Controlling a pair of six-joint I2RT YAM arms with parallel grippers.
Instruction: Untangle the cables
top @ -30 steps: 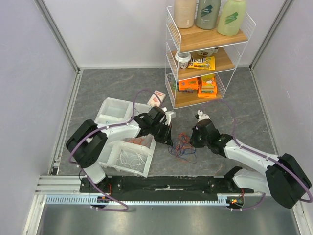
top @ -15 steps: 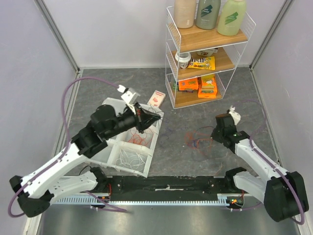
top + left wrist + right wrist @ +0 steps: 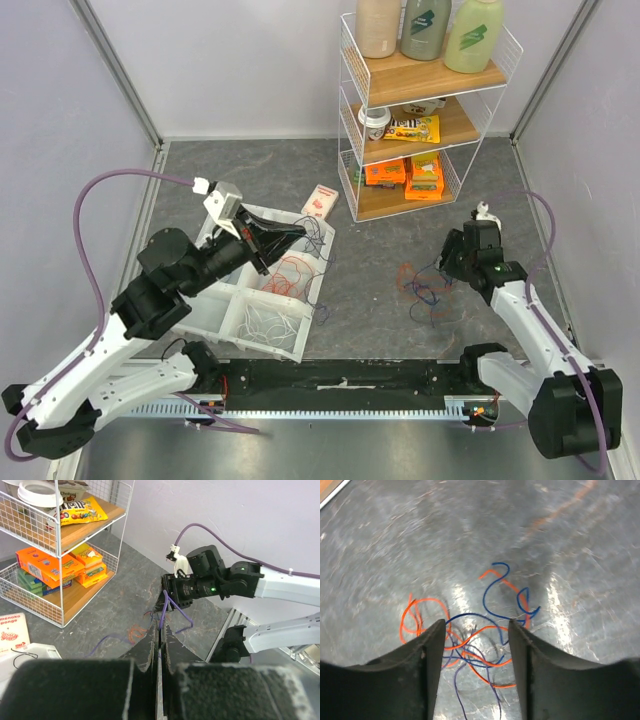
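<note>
A loose tangle of orange and blue cables (image 3: 424, 290) lies on the grey floor at the right. My right gripper (image 3: 448, 272) hovers just above it, open. In the right wrist view the tangle (image 3: 480, 642) shows between and beyond the spread fingers of that gripper (image 3: 476, 624), and nothing is gripped. My left gripper (image 3: 302, 234) is raised over the white tray and shut on a thin purple cable (image 3: 321, 243). In the left wrist view the purple cable (image 3: 167, 606) rises from the closed tips of the gripper (image 3: 161, 628) and loops to the right.
The white compartment tray (image 3: 222, 215) holds red cables (image 3: 289, 274) and white cables (image 3: 266, 324). A wire shelf rack (image 3: 420, 110) with boxes and bottles stands at the back. A small sponge pack (image 3: 320, 200) lies behind the tray. The arms' base rail (image 3: 340, 378) runs along the front.
My left arm has swung up and back to the left with the purple cable, away from the tangle. My right gripper dragged the tangle rightward, then opened and let it go.
</note>
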